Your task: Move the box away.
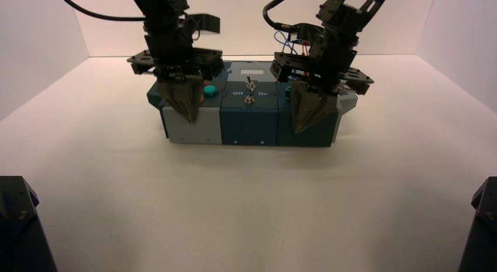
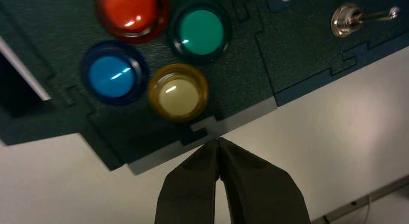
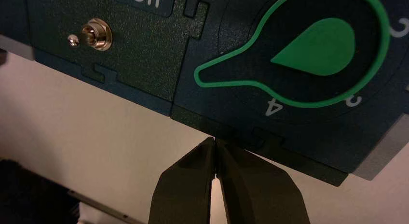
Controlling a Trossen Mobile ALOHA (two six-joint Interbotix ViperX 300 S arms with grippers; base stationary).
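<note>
The dark-teal and grey box (image 1: 249,122) stands at the middle of the table. My left gripper (image 1: 190,116) is shut, its tips against the box's front edge at the left end. In the left wrist view my left gripper (image 2: 218,141) touches the edge just below the red (image 2: 130,11), green (image 2: 200,31), blue (image 2: 112,75) and yellow (image 2: 177,91) buttons. My right gripper (image 1: 305,128) is shut at the front of the right end. In the right wrist view my right gripper (image 3: 214,139) meets the edge below the green dial (image 3: 316,48).
Two toggle switches (image 1: 249,90) sit at the box's middle between "Off" and "On"; one shows in each wrist view (image 2: 354,19) (image 3: 94,35). Looped wires (image 1: 288,40) rise behind the right arm. White walls close the table at the back and sides.
</note>
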